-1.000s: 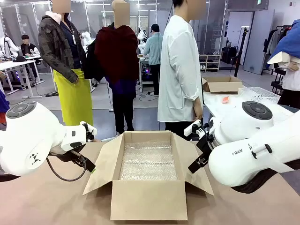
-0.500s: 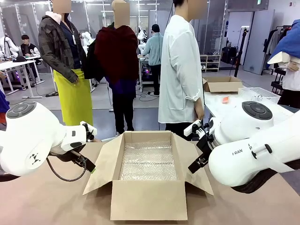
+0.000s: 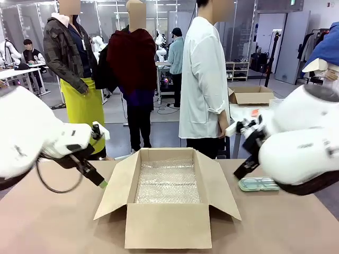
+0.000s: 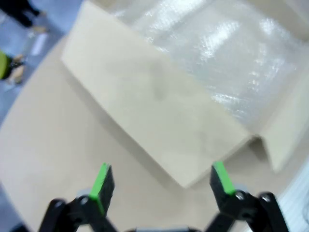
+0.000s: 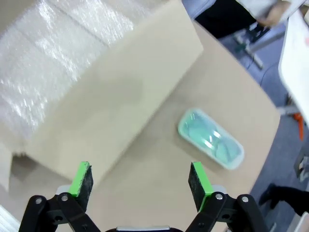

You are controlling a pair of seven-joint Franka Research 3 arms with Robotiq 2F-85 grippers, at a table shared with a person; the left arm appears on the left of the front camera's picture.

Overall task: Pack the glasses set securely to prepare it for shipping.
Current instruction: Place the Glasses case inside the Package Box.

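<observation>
An open cardboard box [image 3: 167, 225] is set nearest on the table [image 3: 47, 227], with its four flaps folded outward. Its floor is covered by a sheet of bubble wrap [image 3: 168, 182], which is all that can be seen inside it. The left gripper [image 4: 161, 181] is held over the table just outside the box's left flap, its green-padded fingers spread wide and empty. The right gripper [image 5: 142, 176] is held likewise beside the right flap, jaws parted with nothing between them. A mint-green glasses case [image 5: 210, 139] is laid flat on the table to the right of the box, apart from the flap, and a pair of glasses is shown through its lid. At the table's far edge a person in a white shirt [image 3: 204, 79] is seen side-on. Farther back, a second open cardboard box [image 3: 251, 95] is set on a white table; its contents cannot be told.
</observation>
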